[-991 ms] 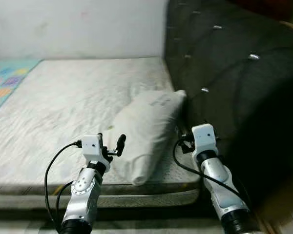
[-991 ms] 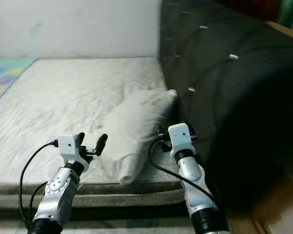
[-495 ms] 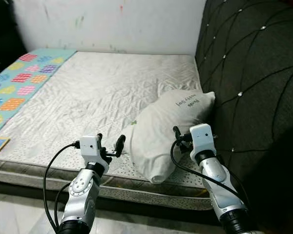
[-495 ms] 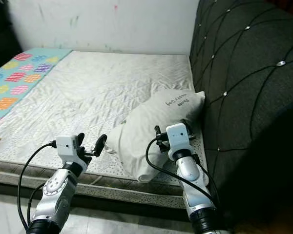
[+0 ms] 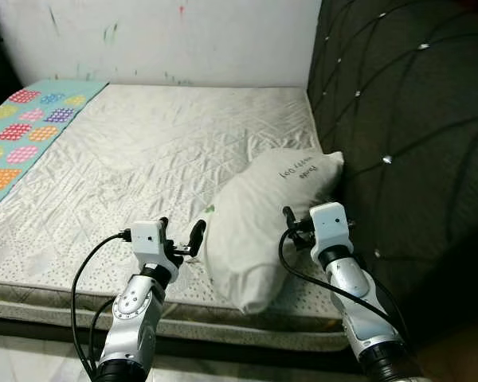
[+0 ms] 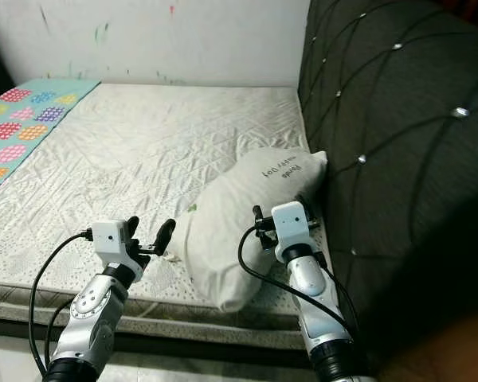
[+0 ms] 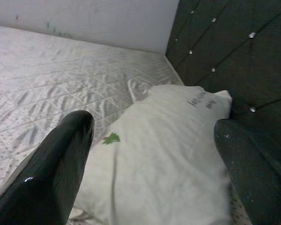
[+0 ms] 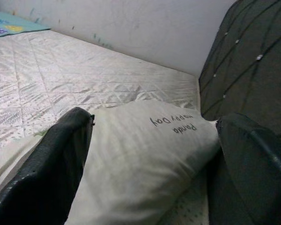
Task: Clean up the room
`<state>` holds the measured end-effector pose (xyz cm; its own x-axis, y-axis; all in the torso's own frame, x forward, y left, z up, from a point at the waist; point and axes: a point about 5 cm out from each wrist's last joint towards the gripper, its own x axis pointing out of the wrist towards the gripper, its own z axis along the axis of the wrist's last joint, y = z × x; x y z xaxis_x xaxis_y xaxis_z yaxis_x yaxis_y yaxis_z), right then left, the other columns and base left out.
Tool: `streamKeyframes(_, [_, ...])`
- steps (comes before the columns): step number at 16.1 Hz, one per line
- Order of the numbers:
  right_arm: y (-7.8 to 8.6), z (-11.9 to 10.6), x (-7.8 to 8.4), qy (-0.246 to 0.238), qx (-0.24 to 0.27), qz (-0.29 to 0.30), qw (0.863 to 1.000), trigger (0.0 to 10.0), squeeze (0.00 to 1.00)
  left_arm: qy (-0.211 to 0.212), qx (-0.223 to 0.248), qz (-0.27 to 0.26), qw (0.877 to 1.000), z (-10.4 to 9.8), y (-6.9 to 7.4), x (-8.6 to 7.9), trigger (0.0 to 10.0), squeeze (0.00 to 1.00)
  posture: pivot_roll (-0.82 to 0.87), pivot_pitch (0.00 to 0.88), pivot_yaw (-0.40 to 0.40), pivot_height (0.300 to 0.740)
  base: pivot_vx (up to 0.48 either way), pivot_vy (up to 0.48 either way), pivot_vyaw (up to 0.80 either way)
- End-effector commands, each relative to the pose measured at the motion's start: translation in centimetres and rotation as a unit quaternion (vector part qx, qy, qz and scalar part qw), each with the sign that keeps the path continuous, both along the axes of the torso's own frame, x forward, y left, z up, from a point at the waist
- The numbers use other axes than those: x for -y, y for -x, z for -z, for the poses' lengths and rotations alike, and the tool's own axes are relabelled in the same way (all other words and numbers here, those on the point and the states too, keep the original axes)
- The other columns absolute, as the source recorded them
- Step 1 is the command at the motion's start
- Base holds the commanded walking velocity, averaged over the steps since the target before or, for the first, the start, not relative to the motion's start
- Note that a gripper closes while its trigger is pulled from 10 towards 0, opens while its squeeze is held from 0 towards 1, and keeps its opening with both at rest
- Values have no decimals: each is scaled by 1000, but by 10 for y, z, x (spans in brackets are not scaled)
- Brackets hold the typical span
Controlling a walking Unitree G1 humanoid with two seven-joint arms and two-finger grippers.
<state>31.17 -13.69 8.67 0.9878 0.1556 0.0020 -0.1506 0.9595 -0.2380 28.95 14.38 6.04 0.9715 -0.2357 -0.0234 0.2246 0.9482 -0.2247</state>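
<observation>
Both my arms are raised forward over the near edge of the mattress (image 5: 143, 151), elbows bent, forearms angled up toward the pillow (image 5: 263, 223). My left gripper (image 5: 181, 237) hangs just beside the pillow's near left side, its two black fingers (image 7: 61, 164) spread apart with nothing between them. My right gripper (image 5: 296, 231) sits at the pillow's right side, close to the headboard (image 5: 398, 127); in its wrist view the fingers (image 8: 61, 159) stand wide apart too, with the pillow lying ahead of them. I cannot tell whether either gripper touches the pillow.

The white pillow lies on the right part of the mattress, its far end resting against the dark tufted headboard, printed lettering on that end and a small green mark near the left side. At the mattress's far left lies a colourful patterned mat (image 5: 24, 135).
</observation>
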Motion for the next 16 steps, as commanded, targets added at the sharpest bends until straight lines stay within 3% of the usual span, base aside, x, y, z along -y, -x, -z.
streamKeyframes(1, [-1, -2, -3, 0, 4, -3, 1000, 10000, 0, -4, 3, 3, 1000, -2, 0, -3, 10000, 0, -23, 2, 49, 740, 409, 0, 0])
streamKeyframes(7, [0, -3, -4, 9, 13, -12, 1000, 10000, 0, -5, -1, -1, 1000, -1, 0, -4, 10000, 0, -22, 1, 46, 740, 316, 0, 0])
streamKeyframes(16, [0, 8, -3, 47, -16, 7, 999, 10000, 0, 2, -18, -29, 999, 2, -2, -6, 10000, 0, -25, 2, 44, 740, 0, 0, 0])
